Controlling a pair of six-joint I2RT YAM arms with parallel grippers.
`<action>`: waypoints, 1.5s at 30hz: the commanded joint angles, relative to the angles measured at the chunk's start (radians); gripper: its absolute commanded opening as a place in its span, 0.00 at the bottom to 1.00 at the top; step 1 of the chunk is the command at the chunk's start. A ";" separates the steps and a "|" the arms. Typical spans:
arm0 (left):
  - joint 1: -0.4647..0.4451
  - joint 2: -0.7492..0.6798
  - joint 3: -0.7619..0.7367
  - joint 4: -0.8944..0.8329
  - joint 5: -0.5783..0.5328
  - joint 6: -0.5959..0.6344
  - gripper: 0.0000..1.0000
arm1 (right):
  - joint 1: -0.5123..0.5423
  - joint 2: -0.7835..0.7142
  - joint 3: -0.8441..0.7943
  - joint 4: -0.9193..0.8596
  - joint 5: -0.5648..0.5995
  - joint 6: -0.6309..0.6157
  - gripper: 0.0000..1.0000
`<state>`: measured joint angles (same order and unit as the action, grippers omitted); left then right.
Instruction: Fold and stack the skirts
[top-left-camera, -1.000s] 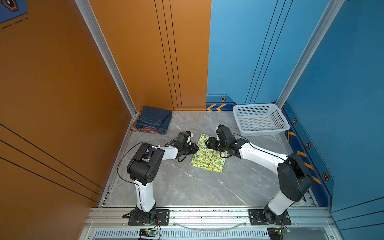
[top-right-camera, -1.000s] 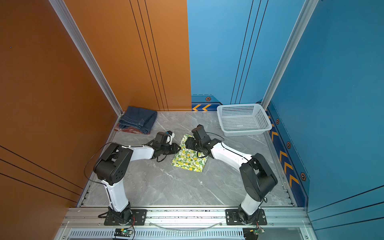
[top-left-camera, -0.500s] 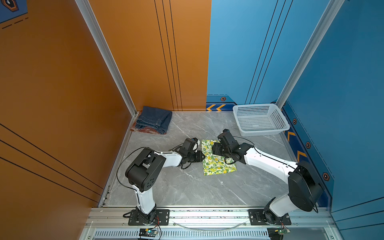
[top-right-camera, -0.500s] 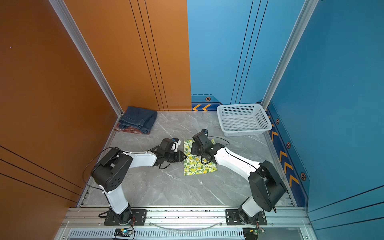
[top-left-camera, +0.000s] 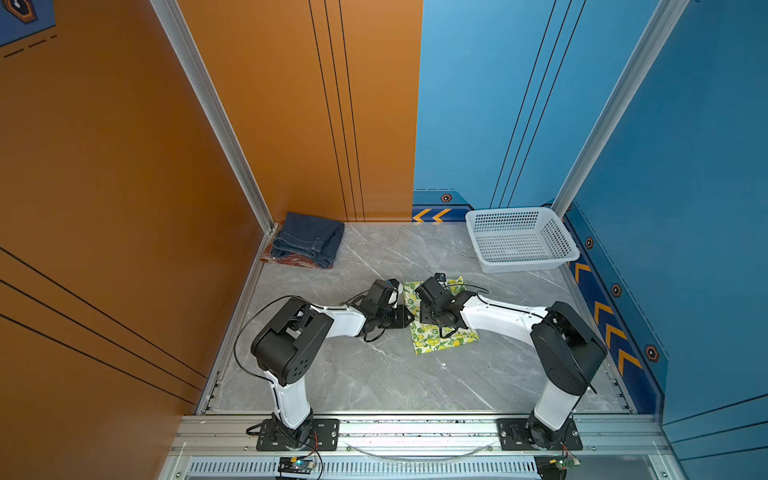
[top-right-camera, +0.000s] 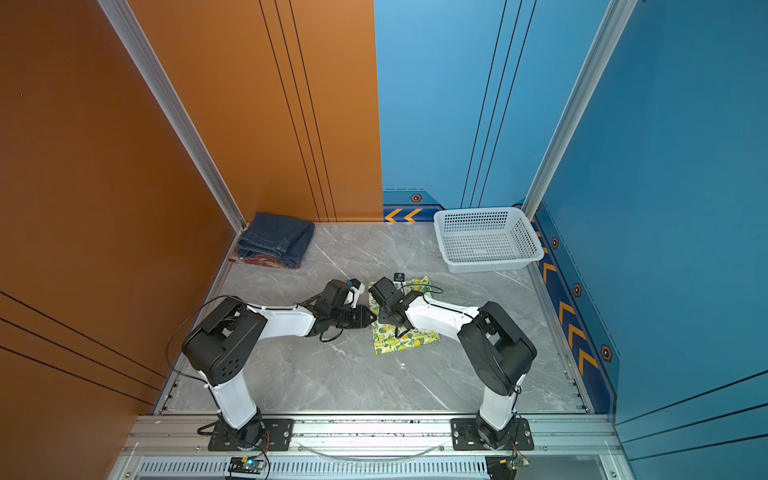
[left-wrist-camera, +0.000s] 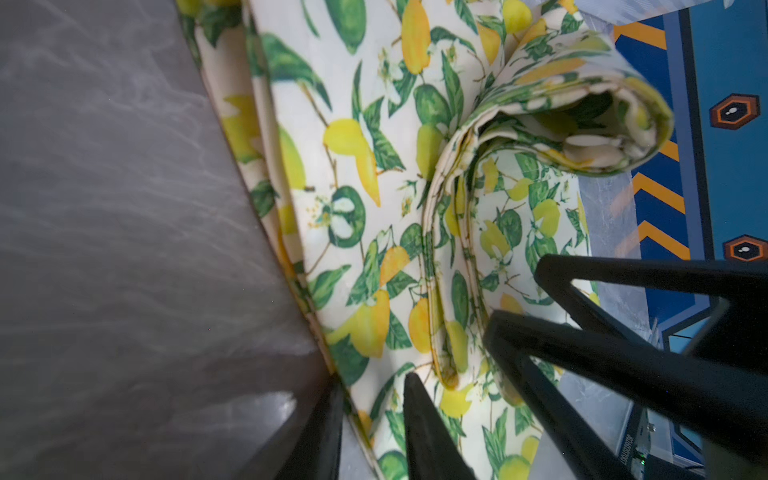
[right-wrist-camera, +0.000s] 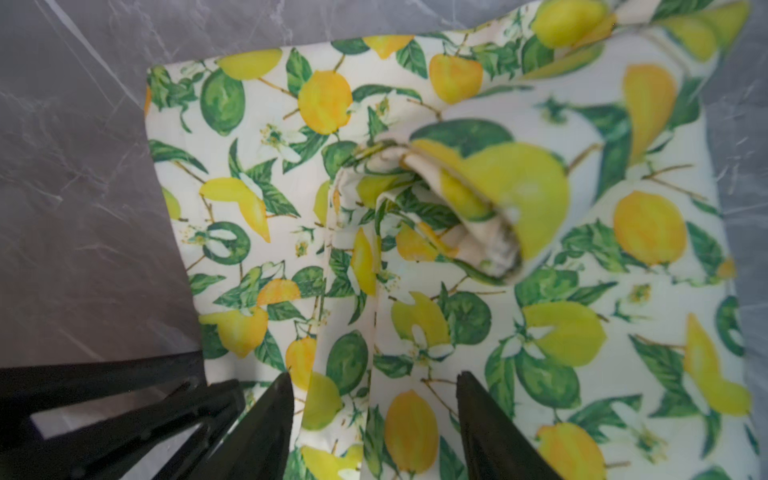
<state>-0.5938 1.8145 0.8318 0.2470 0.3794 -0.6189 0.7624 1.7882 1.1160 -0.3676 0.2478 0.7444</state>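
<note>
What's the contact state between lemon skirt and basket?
Apart. Both top views show a strip of bare table between the lemon skirt and the basket.

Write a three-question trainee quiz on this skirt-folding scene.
1. True or false: the denim skirt lies on the plaid skirt.
2. Which skirt are the left claw and right claw at? A denim, B plaid, C lemon skirt.
3. Fill in: the white basket stands in the back ____ corner.
Key: 1 true; 2 C; 3 right.
</note>
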 joint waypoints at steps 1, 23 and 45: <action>-0.005 0.072 -0.066 -0.223 0.005 -0.005 0.28 | -0.001 0.041 0.047 -0.031 0.058 -0.001 0.64; 0.011 0.089 -0.074 -0.200 0.024 -0.016 0.28 | -0.026 0.092 0.034 -0.022 0.061 -0.038 0.00; 0.011 0.140 -0.045 -0.194 0.050 -0.016 0.25 | -0.026 -0.283 -0.152 0.002 -0.164 -0.194 0.00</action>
<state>-0.5808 1.8568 0.8417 0.2928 0.4770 -0.6312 0.7189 1.5341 0.9848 -0.3580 0.1379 0.5793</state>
